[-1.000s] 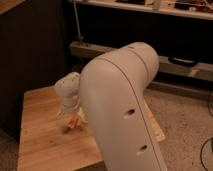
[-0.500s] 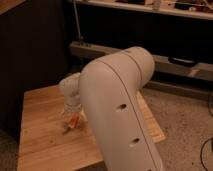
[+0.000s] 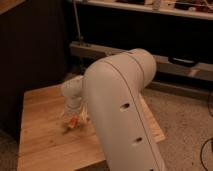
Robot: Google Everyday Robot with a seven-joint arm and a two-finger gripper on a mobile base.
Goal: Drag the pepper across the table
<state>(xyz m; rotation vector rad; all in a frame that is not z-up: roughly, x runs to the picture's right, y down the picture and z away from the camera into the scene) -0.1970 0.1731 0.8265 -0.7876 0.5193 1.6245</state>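
Observation:
The small orange pepper (image 3: 73, 121) lies on the light-wood table (image 3: 45, 140), near its middle. My gripper (image 3: 74, 118) reaches down onto the pepper from the white wrist (image 3: 73, 95) above it. The big white arm link (image 3: 120, 110) fills the foreground and hides the right half of the table top. Only a small orange part of the pepper shows below the wrist.
A dark cabinet wall (image 3: 30, 45) stands behind and left of the table. A low shelf with a metal rail (image 3: 165, 60) runs along the back. Speckled floor (image 3: 185, 125) lies to the right. The table's front and left edges are well away from the pepper.
The wrist has come down a little and the pepper has stayed in place. The arm link has moved with the wrist.

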